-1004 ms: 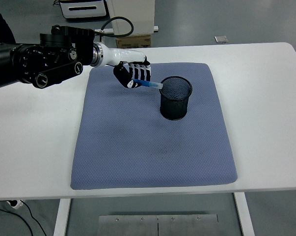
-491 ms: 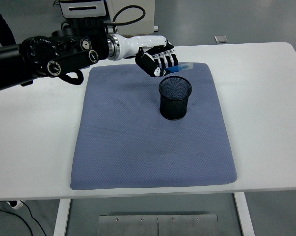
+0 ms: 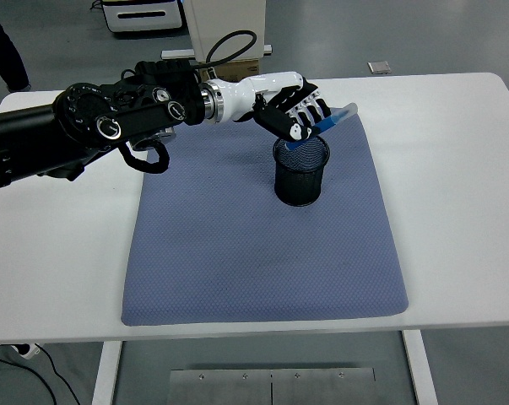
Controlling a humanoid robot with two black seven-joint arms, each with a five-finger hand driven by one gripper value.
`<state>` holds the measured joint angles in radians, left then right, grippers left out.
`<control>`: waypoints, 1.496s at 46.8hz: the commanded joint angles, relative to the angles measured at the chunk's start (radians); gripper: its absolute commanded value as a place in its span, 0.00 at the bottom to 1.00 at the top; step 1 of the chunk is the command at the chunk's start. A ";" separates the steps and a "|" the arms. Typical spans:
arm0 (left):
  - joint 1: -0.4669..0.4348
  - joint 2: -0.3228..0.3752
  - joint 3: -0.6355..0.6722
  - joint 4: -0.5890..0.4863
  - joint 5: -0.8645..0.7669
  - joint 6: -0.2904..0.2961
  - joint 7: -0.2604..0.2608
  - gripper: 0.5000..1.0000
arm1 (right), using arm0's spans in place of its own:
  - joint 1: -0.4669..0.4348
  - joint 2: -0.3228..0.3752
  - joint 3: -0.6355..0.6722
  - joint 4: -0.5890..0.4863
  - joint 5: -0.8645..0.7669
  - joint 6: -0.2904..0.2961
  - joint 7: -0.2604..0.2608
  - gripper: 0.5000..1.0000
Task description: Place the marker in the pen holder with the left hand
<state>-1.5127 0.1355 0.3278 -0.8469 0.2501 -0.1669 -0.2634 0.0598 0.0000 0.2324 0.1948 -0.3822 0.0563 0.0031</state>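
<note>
Marker [image 3: 326, 125], blue and tilted, is being gripped in the curled fingers of the left hand [image 3: 294, 112], which is hovering directly above the black mesh pen holder [image 3: 301, 171] standing on the blue mat [image 3: 237, 245] toward the desk's [image 3: 457, 177] far edge.

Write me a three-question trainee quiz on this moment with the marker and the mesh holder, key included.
1. True or false: the marker already stands inside the pen holder.
2. Which best tells where the left hand is?
A. flat on the white table
B. above the holder's rim, grasping the marker
C. under the blue mat
3. Fill in: the holder stands on the ____.

Key:
1. False; the marker is tilted in the hand, its lower end at the holder's mouth.
2. B
3. blue mat
</note>
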 commanded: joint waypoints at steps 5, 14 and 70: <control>0.023 0.000 0.000 0.002 -0.077 -0.002 -0.019 0.00 | 0.000 0.000 0.001 0.000 0.000 -0.001 0.000 1.00; 0.051 -0.005 -0.001 0.003 -0.083 -0.002 -0.043 0.00 | 0.000 0.000 -0.001 0.000 -0.001 0.000 0.000 1.00; 0.058 0.111 -0.064 0.012 -0.204 -0.003 -0.096 1.00 | 0.000 0.000 0.001 0.000 0.000 0.000 0.000 1.00</control>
<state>-1.4649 0.2251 0.2634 -0.8355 0.0506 -0.1716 -0.3598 0.0598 0.0000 0.2329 0.1948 -0.3821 0.0568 0.0031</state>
